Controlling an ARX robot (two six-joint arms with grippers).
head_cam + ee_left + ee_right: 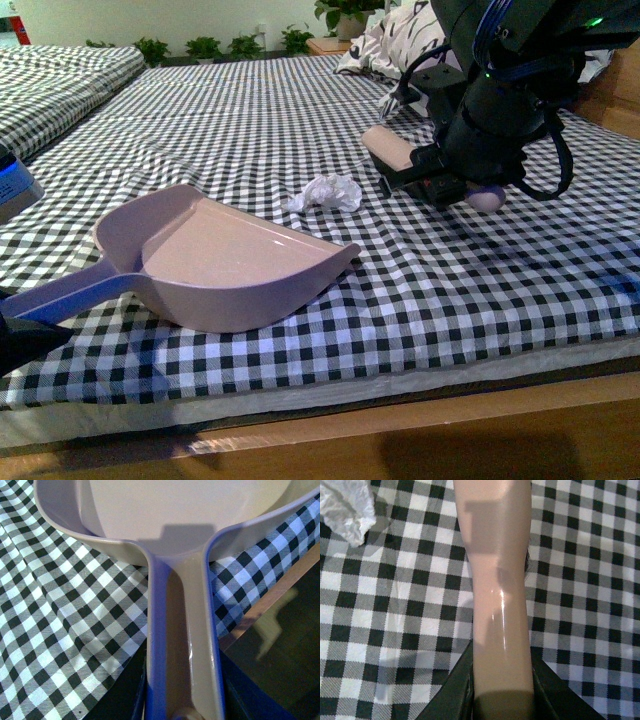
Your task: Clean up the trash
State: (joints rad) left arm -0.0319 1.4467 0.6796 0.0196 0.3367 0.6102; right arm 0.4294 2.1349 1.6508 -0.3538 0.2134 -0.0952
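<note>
Between the right gripper's dark jaws sits a smooth pinkish-tan handle, gripped on both sides; the jaws stand narrow, closed on it. Its long axis runs straight out from the jaws over the checked cloth. In the front view the handle's pale end points toward the bed's left side and slightly toward the far edge, with the right arm above it near the far right corner.

Left gripper: dark jaws flank the stem of the pink dustpan at its near end, closed on it. The stem runs away from the jaws into the wide scoop. In the front view the dustpan rests on the bed near the front left corner, its open mouth toward the right side.

Trash: small white crumpled wad, lying on the cloth about mid-bed, between the dustpan's mouth and the handle's pale end, apart from both. No clear long axis. It also shows in the right wrist view, just beside the handle's line, not touching.

Bed: black-and-white check cover, wooden front edge. Patterned pillow at the far edge.
</note>
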